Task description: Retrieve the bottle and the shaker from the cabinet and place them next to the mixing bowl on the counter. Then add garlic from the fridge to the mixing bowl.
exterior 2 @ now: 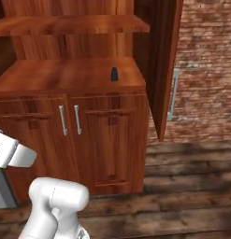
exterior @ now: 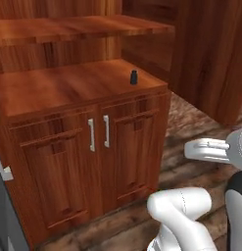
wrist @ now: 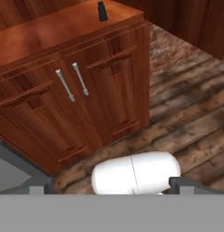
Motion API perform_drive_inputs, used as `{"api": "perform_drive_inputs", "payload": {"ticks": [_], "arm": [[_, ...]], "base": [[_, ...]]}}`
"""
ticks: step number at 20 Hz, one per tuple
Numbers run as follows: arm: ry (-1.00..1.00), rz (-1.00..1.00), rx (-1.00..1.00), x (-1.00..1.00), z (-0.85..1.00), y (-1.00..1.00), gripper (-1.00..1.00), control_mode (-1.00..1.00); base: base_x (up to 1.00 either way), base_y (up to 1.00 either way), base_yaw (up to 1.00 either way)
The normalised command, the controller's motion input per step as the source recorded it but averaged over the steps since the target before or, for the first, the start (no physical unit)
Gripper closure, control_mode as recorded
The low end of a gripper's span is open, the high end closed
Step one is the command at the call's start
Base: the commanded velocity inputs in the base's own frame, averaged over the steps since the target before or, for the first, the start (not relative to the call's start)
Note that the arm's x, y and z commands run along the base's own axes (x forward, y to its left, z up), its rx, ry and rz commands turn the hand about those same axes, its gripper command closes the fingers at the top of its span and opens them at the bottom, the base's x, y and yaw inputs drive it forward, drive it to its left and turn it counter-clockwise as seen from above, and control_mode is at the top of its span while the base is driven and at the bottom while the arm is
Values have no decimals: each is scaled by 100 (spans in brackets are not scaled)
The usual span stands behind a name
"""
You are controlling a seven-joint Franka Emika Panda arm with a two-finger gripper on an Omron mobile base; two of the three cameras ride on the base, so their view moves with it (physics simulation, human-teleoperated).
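While the shaker (exterior: 133,77) stands on the cabinet (exterior: 68,88) shelf, the released end effector (wrist: 106,190) hangs low.
Approach from above its narrow top, jaws straddling it.

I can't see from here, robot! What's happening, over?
End effector open, empty. Shaker upright on cabinet shelf, untouched. Nothing in the way.

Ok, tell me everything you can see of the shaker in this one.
The shaker is a small black tapered cylinder, narrower at the top, with a matte look. It stands upright and alone on the broad lower shelf of the reddish-brown wooden cabinet, near the shelf's right front corner, above the right-hand lower door. Only its base touches the wood; nothing else is in contact with it. No lid detail or holes can be made out at this size.
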Motion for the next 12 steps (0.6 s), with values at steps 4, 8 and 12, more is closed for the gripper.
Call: {"api": "perform_drive_inputs", "payload": {"ticks": [4, 8, 12], "arm": [[0, 0, 0, 0, 0, 0, -100, 100], [0, 0, 0, 0, 0, 0, -100, 100], [0, 0, 0, 0, 0, 0, -100, 100]], "base": [[86, -38, 40], [100, -60, 11], [80, -28, 0]]}}
